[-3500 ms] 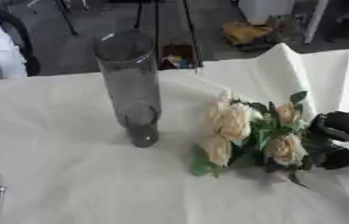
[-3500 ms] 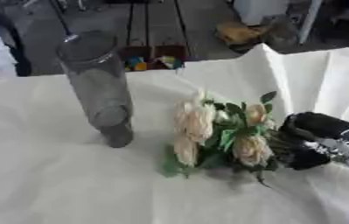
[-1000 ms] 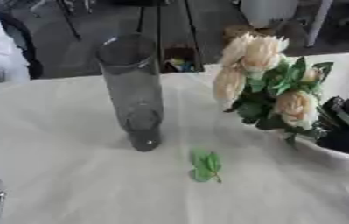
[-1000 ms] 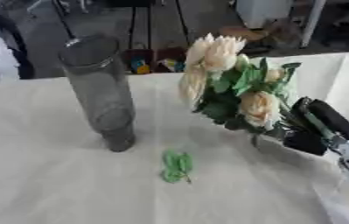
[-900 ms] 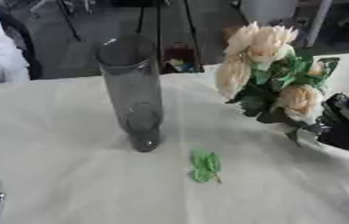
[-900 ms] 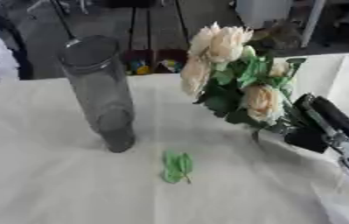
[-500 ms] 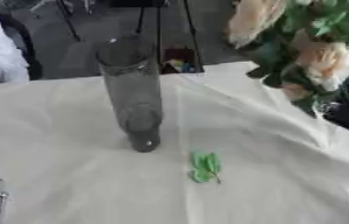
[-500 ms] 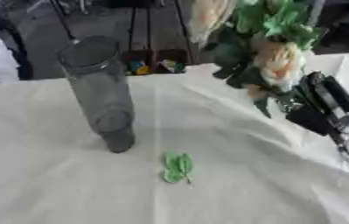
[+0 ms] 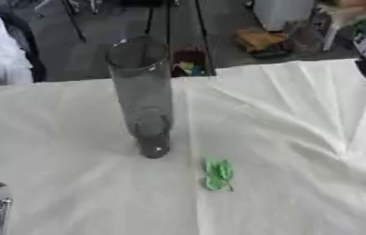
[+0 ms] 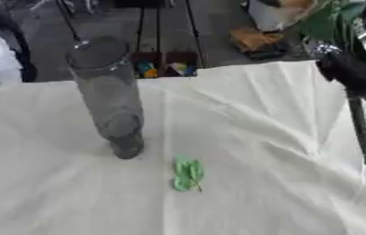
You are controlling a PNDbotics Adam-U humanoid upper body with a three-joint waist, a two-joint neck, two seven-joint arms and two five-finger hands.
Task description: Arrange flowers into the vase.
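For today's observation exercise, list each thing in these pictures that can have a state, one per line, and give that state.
Vase: upright on the cloth, no flowers in it.
Flowers: lifted high at the upper right, mostly out of view.
Right robot hand: raised with the flowers, fingers unclear.
Green leaf: lying loose on the white cloth.

A tall vase (image 9: 141,94) of smoky grey, see-through glass looked smooth and faintly glossy. The desk was covered with a white cloth (image 9: 282,133), matt, with soft creases fanning out. A small green leaf (image 10: 188,174) lay on it, its surface dull like fabric or plastic. The right hand (image 10: 348,71) was matt black with silvery metal parts. The flowers (image 10: 326,18) showed cream petals and green leaves, softly matt.
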